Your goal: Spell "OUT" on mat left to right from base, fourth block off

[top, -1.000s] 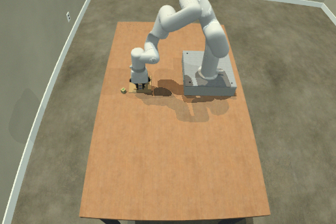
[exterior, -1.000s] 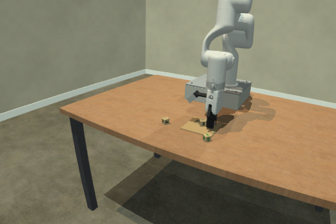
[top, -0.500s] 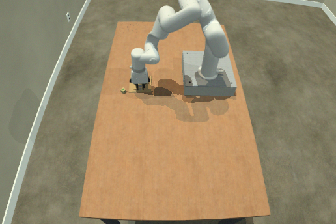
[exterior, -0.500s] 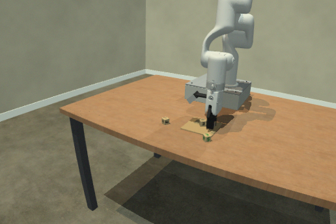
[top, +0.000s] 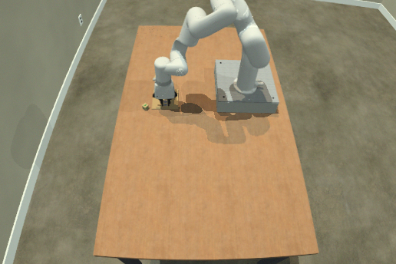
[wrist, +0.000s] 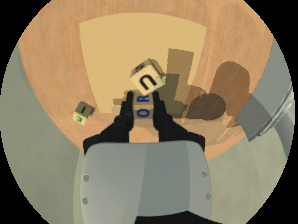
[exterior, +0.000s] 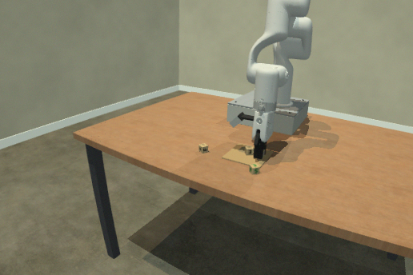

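Note:
My gripper (top: 166,104) (exterior: 259,155) (wrist: 142,99) points down over the near part of the tan mat (top: 155,107) (exterior: 236,157) (wrist: 115,45). It is shut on a block (wrist: 143,111) with blue letters R and O showing; whether this block touches the mat is unclear. A block with a black U (exterior: 249,149) (wrist: 148,81) is on the mat just beyond the fingertips, turned askew. A block with green letters (top: 145,107) (exterior: 254,169) (wrist: 82,113) lies off the mat near one corner. Another block with dark markings (exterior: 203,148) lies on the table, off the mat.
The grey robot base (top: 245,107) (exterior: 262,121) stands on the wooden table (top: 207,196) (exterior: 160,137), on the side of the mat away from the green-lettered block. The arm's shadows fall across part of the mat and the table.

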### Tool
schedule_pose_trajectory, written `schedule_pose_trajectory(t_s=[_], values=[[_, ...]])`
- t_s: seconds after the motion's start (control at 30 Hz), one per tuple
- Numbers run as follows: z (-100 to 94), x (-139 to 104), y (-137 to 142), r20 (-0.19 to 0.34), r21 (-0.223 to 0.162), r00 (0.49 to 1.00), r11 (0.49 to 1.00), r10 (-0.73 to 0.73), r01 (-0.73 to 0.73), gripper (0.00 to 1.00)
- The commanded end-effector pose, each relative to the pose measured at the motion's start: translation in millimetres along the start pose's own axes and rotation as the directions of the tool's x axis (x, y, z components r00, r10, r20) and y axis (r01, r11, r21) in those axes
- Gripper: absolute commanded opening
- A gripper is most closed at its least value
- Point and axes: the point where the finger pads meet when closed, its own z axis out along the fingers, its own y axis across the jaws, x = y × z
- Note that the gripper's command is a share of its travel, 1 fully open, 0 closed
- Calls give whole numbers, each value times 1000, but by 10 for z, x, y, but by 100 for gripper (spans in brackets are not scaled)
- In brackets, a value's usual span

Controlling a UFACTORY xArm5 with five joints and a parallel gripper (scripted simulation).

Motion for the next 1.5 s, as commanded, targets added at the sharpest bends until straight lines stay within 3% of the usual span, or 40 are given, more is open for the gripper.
schedule_pose_trajectory(t_s=[0.0, 0.9, 1.33, 1.47], values=[[-10, -1, -13, 0, 3, 1000, 1000, 0, 0, 21], [-10, -1, -13, 0, 3, 1000, 1000, 0, 0, 21], [-10, -1, -13, 0, 3, 1000, 1000, 0, 0, 42], [-10, -1, -13, 0, 3, 1000, 1000, 0, 0, 42]])
